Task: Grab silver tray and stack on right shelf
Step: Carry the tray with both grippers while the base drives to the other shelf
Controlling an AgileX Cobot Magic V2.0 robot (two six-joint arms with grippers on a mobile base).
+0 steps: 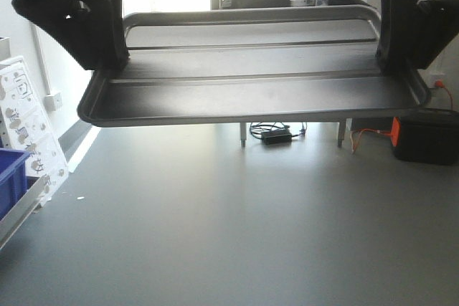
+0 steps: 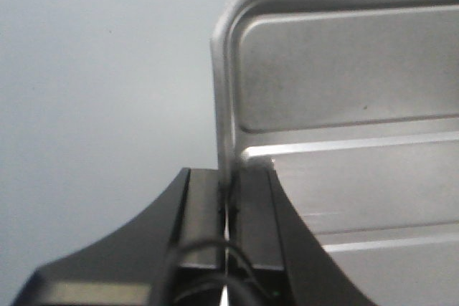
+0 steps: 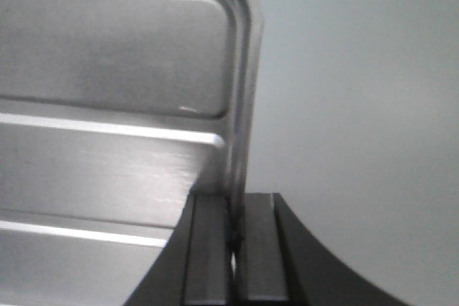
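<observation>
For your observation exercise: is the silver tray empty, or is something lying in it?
Empty. In the front view the silver tray shows only bare bottom and two ridges; both wrist views show bare metal too.

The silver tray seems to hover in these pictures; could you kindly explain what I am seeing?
This is a two-armed robot. The front view looks forward from its body: the tray is held up above the grey floor by both arms, one at each short end. The other two pictures come from cameras on the wrists. One shows the left tool shut on the tray's rim, the other the right tool shut on the opposite rim. A blue bin sits at the left.
</observation>
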